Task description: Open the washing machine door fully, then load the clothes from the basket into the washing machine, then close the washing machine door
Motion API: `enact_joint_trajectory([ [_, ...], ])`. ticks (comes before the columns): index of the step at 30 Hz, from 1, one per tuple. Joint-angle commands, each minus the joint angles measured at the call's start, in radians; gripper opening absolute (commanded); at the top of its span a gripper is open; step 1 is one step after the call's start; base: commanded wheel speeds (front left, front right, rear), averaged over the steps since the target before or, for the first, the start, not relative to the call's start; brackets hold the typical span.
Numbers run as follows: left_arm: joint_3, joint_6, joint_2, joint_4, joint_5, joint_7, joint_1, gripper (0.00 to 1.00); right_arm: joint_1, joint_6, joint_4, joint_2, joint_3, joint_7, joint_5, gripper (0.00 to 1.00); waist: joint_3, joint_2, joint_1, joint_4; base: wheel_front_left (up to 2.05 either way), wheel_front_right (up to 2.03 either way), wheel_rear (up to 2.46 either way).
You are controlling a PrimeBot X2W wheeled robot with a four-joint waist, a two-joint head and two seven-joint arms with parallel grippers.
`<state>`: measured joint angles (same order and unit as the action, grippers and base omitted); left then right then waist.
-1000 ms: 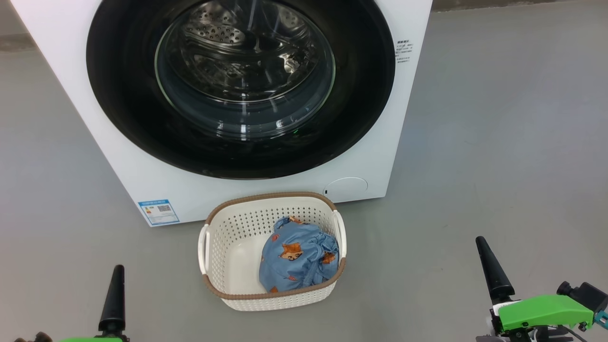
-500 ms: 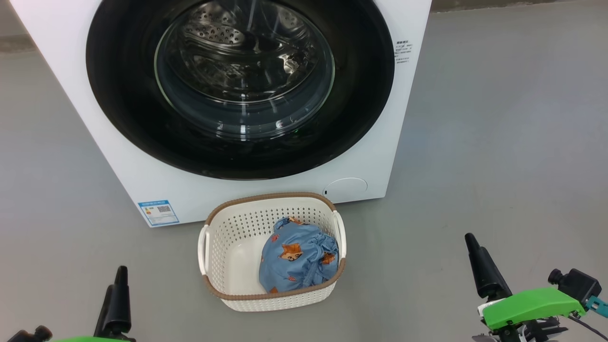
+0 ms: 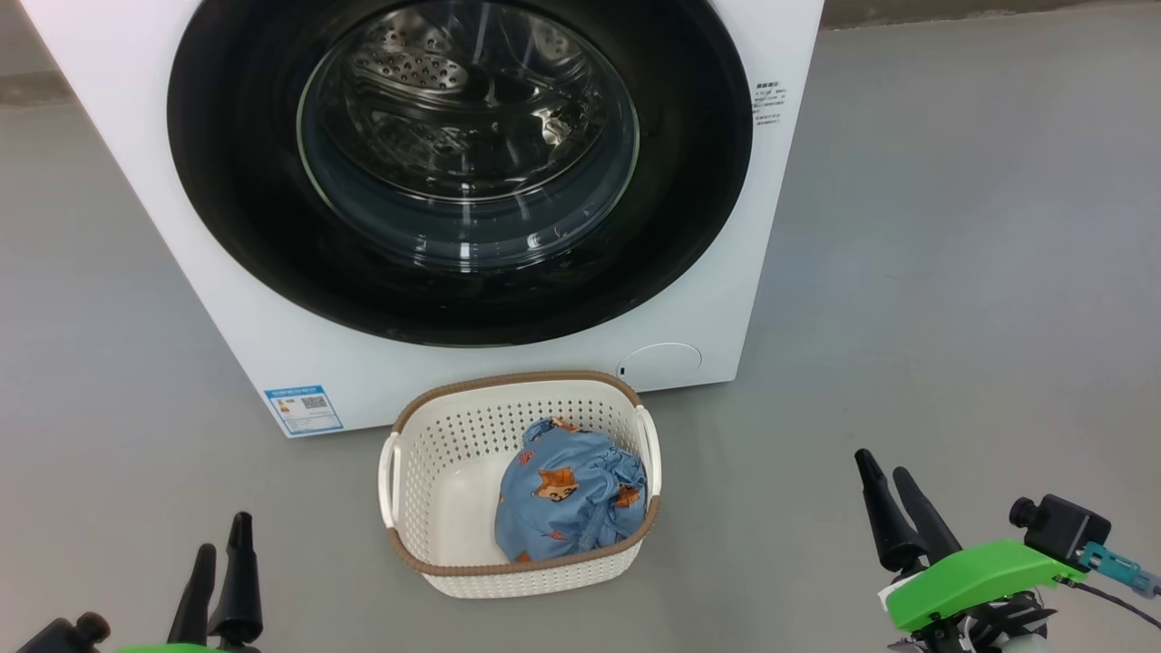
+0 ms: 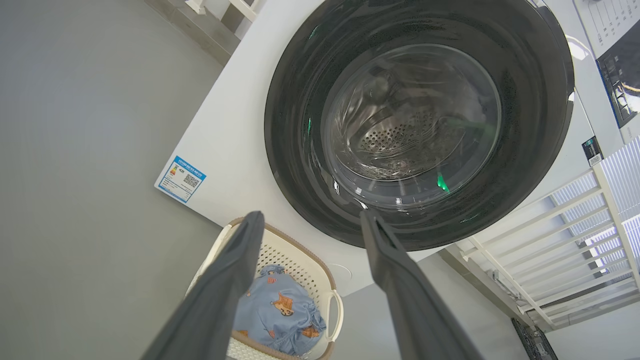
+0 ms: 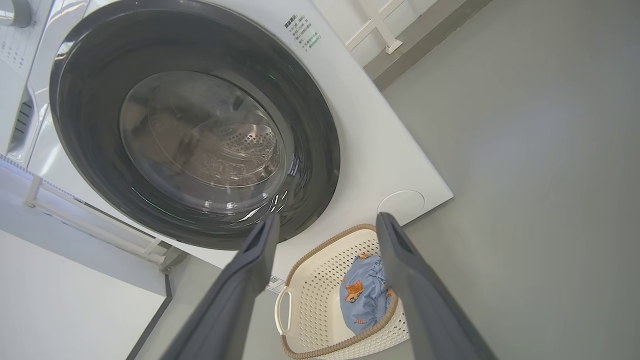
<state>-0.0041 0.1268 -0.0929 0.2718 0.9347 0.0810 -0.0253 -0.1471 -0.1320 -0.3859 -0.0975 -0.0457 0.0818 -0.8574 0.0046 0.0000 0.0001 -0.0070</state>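
Both grippers have rotated, fingers apart and empty: left gripper (image 3: 224, 533) lower left, right gripper (image 3: 881, 462) lower right. Upper centre, the glossy black-rimmed washing machine door (image 3: 236, 181) sits shut; blue fox-print clothes (image 3: 567, 494) lie in the cream basket (image 3: 426, 453) below

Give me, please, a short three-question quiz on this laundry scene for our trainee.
1. True or false: the washing machine door is shut.
2. Where do the clothes lie in the basket? A) toward the robot's right side B) toward the robot's left side C) spread evenly across the bottom
3. Fill in: the left gripper and the right gripper both stand ____ and hold nothing.
Key: 1 true; 2 A; 3 open.
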Motion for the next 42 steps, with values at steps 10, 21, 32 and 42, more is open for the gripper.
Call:
enact_joint_trajectory([
  [10, 0.021, 0.002, -0.026, -0.024, -0.147, 0.039, -0.033, 1.00, -0.081, 0.001, -0.008, -0.021, -0.040, 0.040, 0.148, 1.00, -0.004, 0.0000, 0.0000, -0.001, 0.00, 0.00, 0.00],
  [21, 0.026, 0.002, -0.029, -0.031, -0.287, 0.072, -0.025, 1.00, -0.100, 0.001, -0.020, -0.025, -0.056, 0.072, 0.283, 1.00, -0.013, 0.0000, 0.0000, 0.001, 0.00, 0.00, 0.00],
  [32, 0.028, 0.003, -0.041, -0.038, -0.409, 0.101, -0.015, 1.00, -0.115, 0.001, -0.033, -0.035, -0.083, 0.101, 0.404, 1.00, -0.018, 0.0000, 0.0000, 0.000, 0.00, 0.00, 0.00],
  [42, 0.033, 0.003, -0.047, -0.032, -0.516, 0.131, -0.012, 1.00, -0.136, 0.001, -0.048, -0.040, -0.108, 0.130, 0.514, 1.00, -0.018, 0.0000, 0.0000, -0.003, 0.00, 0.00, 0.00],
])
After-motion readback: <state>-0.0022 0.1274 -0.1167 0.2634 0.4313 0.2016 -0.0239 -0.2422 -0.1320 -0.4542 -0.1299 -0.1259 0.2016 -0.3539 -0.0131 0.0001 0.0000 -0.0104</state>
